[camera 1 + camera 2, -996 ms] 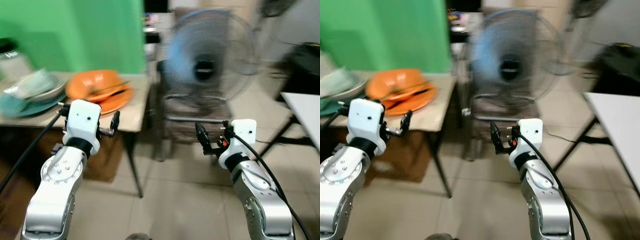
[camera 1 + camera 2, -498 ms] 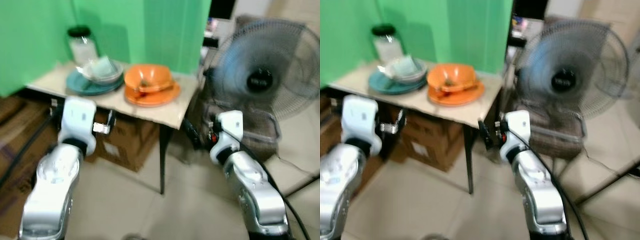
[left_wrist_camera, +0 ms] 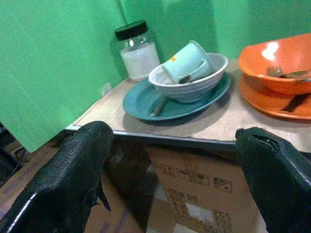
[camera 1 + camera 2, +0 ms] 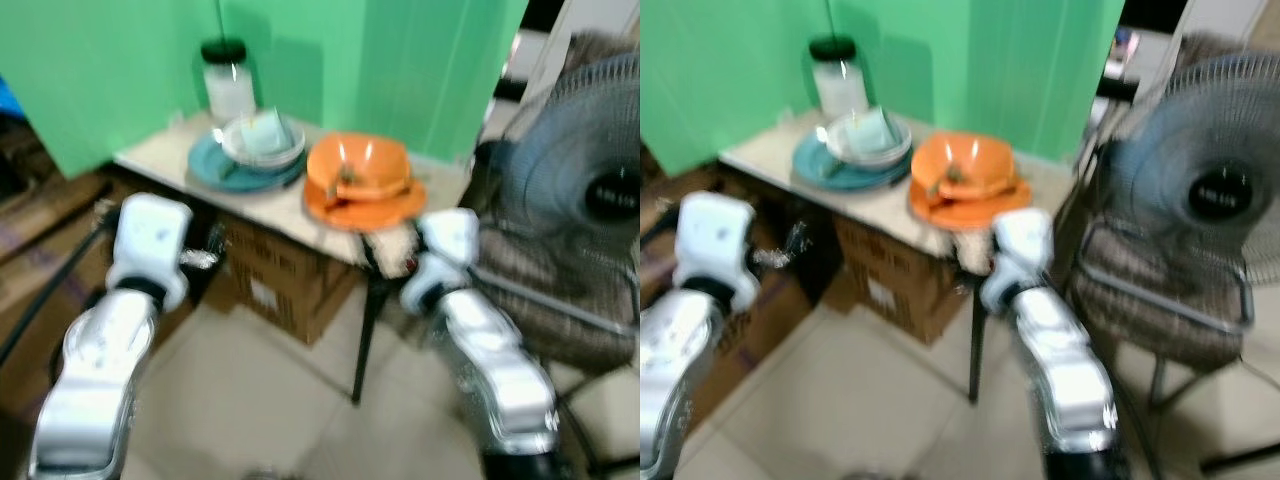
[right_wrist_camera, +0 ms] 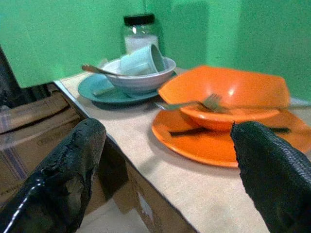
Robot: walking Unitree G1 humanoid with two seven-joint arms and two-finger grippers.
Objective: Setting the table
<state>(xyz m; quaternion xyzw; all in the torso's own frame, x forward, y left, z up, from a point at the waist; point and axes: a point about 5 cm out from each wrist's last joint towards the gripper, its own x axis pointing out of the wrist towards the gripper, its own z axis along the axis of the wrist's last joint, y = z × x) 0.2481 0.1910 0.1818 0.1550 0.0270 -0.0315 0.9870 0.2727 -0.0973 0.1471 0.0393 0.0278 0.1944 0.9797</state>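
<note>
Both grippers, left [image 3: 170, 184] and right [image 5: 165, 179], are gaping wide and empty. Approaching low is risking a strike against the table [image 3: 204, 127] edge, toppling the bowl [image 5: 228, 99] stack.

A counter [image 4: 300, 215] stands against the wall, with a jar [image 4: 228, 78] at its back left corner. Just before the jar a plate [image 4: 215, 165] carries a bowl [image 3: 194, 80] holding a tilted mug [image 3: 187, 60], and toward the right edge a second plate [image 5: 214, 138] carries a second bowl [image 5: 228, 94] with a fork [image 5: 194, 103] lying across its rim. Boxes [image 4: 285, 285] sit on the floor under the counter, a fan [image 4: 1215, 200] stands off its right edge, and the left hand [image 3: 180, 189] and right hand [image 5: 165, 179] hang before its front edge, fingers spread.
</note>
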